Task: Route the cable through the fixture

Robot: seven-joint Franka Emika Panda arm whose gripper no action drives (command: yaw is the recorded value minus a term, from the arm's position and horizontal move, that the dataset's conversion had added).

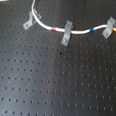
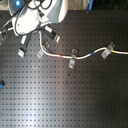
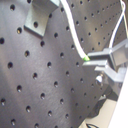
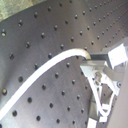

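The second exterior view shows the fingers (image 2: 40,48) clamped on the cable (image 2: 90,53) at its left end, just beside the fixture (image 2: 51,34) on the worktop (image 2: 75,100), seemingly to steer the cord into the fork.

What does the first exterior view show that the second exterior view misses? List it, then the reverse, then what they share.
Only first exterior view: the long thin white cable reaching the first exterior view's top left corner. Only second exterior view: white robot arm, cable-free grey metal clip, small blue object. Both: black perforated board, the cable's red band.
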